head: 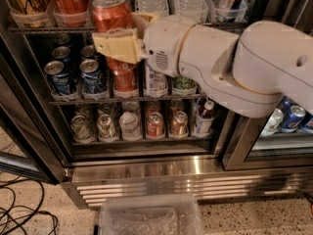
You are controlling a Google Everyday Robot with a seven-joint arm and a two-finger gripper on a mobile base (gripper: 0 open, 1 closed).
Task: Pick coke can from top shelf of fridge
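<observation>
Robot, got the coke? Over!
Gripper at top shelf, fingers shut on coke can. Can in front of shelf edge. Second red can beside it; nothing blocks the way out.

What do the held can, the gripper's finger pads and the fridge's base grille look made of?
Held coke can: probably aluminium, glossy red, silver rim. On the gripper, shut on it in front of the top shelf, pads look matte tan rubber or plastic. Ribbed base grille: steel, brushed sheen.

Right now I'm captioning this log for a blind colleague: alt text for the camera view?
The gripper grips a red coke can just in front of the top shelf of the fridge, with blue cans on the rack below.
</observation>
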